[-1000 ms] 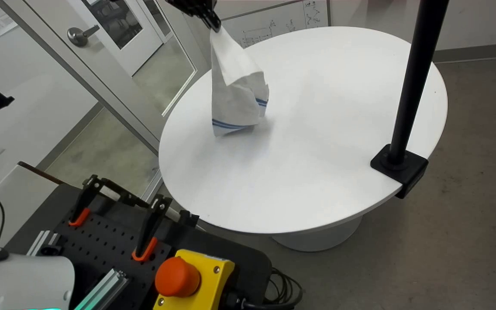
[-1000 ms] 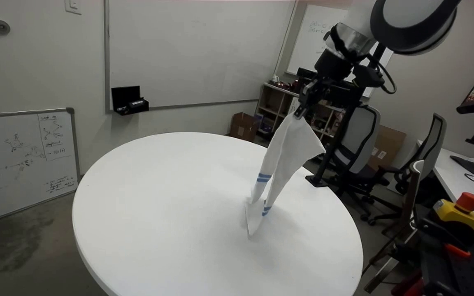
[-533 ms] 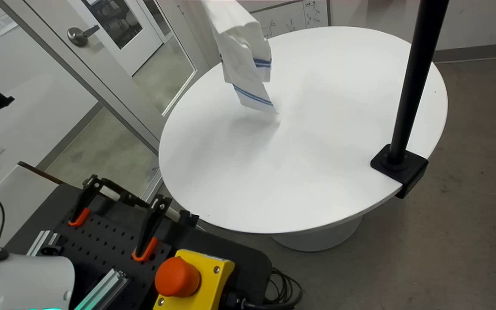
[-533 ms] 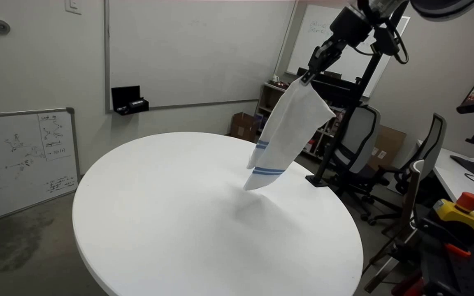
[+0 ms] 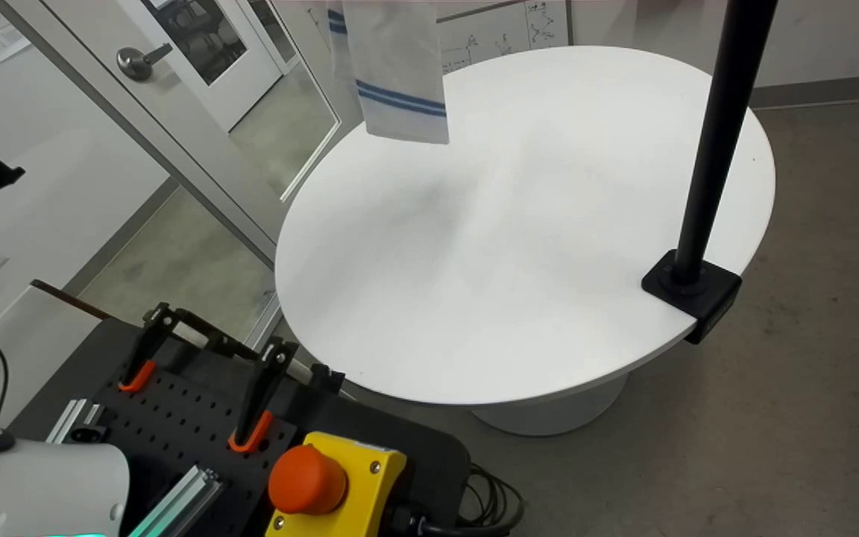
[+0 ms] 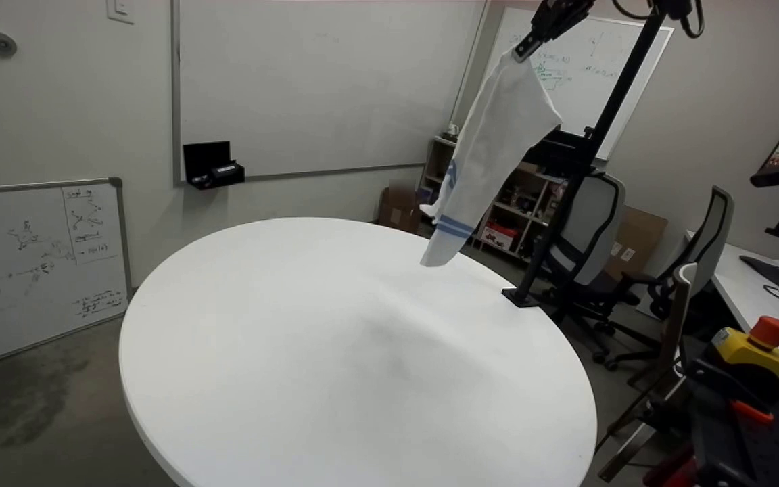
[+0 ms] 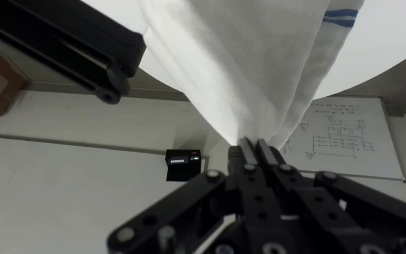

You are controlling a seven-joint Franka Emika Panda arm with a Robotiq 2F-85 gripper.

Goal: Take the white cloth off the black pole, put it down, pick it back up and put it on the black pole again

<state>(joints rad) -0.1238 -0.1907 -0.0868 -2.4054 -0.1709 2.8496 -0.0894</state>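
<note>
Wrist view: tool [image 7: 256, 141] pinches white cloth [image 7: 248, 63] at one gathered spot, so a snag could tug it loose; in an exterior view it hangs above worktop [image 5: 526, 313], well apart from black pole [image 5: 720, 142], a lopsided drape there would probably slide off

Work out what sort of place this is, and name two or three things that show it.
Probably a robotics lab, or an office room used as one. Three things suggest it: the robot's end effector, a whiteboard with handwriting on it, and an office chair.
</note>
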